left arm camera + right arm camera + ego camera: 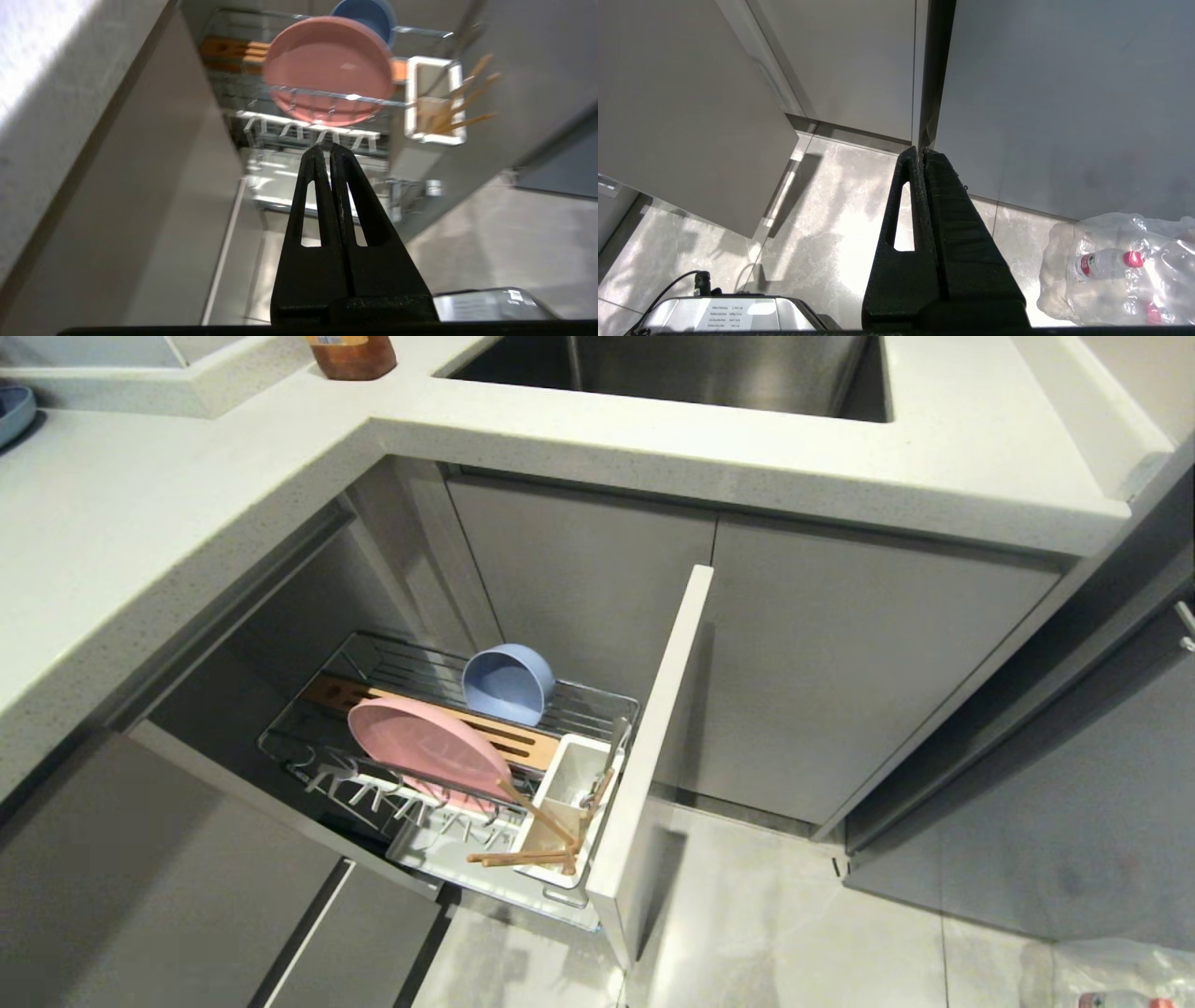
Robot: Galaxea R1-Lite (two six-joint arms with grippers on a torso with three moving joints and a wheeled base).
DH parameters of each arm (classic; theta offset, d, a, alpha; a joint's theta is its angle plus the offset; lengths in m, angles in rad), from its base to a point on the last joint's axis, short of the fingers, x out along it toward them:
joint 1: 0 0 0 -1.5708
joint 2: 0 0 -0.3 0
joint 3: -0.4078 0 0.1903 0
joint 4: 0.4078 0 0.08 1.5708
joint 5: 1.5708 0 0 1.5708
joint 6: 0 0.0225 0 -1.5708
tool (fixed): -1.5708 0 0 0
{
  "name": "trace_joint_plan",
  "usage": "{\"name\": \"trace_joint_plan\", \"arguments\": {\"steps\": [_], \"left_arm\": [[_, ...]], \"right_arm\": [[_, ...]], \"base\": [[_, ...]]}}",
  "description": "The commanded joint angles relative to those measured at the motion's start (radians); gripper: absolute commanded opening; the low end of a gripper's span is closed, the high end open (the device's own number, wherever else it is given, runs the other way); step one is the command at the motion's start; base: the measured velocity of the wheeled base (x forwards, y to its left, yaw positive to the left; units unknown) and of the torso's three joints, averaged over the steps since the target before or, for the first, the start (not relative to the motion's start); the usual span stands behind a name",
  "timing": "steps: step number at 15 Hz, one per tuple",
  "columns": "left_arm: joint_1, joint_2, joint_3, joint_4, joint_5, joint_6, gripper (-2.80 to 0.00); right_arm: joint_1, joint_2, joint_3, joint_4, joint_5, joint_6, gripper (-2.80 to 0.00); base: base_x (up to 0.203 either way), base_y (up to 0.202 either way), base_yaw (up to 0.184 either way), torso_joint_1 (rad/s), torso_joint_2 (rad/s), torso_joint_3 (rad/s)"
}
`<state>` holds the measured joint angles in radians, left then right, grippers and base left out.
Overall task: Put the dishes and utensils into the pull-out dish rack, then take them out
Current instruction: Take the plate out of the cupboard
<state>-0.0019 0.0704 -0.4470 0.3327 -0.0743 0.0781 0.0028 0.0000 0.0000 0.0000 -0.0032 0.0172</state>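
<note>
The pull-out dish rack (607, 705) stands drawn out of the lower cabinet, its pale grey front panel (653, 747) edge-on. A pink plate (425, 747) leans upright in the wires, and a pale blue bowl (509, 681) lies on its side behind it. In the white caddy (569, 793) rest the wooden chopsticks (527, 854) and the grey spoon (614, 747). My left gripper (326, 148) is shut and empty, hanging back from the rack, with the plate (327, 70) and caddy (434, 100) ahead of it. My right gripper (920, 151) is shut and empty above the floor. Neither arm shows in the head view.
A white countertop (140, 523) wraps round the corner, with a steel sink (700, 369) at the back and a brown bottle (353, 355) beside it. Closed grey cabinet doors (840, 681) flank the rack. A plastic bag of bottles (1120, 270) lies on the tiled floor.
</note>
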Motion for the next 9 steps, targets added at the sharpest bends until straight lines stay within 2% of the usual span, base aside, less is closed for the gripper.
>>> {"name": "trace_joint_plan", "arguments": {"steps": [1,4,6,7,9], "left_arm": [[0.001,-0.043,0.112,-0.065,0.015,0.020,-2.80],[0.002,-0.067,0.343,-0.294,0.059,0.055,-2.80],[0.002,-0.071,0.440,-0.380,0.072,0.046,-2.80],[0.002,-0.072,0.449,-0.374,0.071,0.010,-2.80],[0.002,-0.072,0.446,-0.322,0.068,-0.004,-2.80]], "right_arm": [[0.000,0.002,0.000,0.000,0.000,0.000,-2.80],[0.000,0.002,0.000,0.000,0.000,0.000,-2.80],[0.000,0.002,0.000,0.000,0.000,0.000,-2.80],[0.000,0.002,0.000,0.000,0.000,0.000,-2.80],[0.000,0.002,0.000,0.000,0.000,0.000,-2.80]], "base": [[0.000,0.000,0.000,0.000,0.00,0.000],[0.000,0.000,0.000,0.000,0.00,0.000],[0.000,0.000,0.000,0.000,0.00,0.000],[0.000,0.000,0.000,0.000,0.00,0.000],[0.000,0.000,0.000,0.000,0.00,0.000]]}}
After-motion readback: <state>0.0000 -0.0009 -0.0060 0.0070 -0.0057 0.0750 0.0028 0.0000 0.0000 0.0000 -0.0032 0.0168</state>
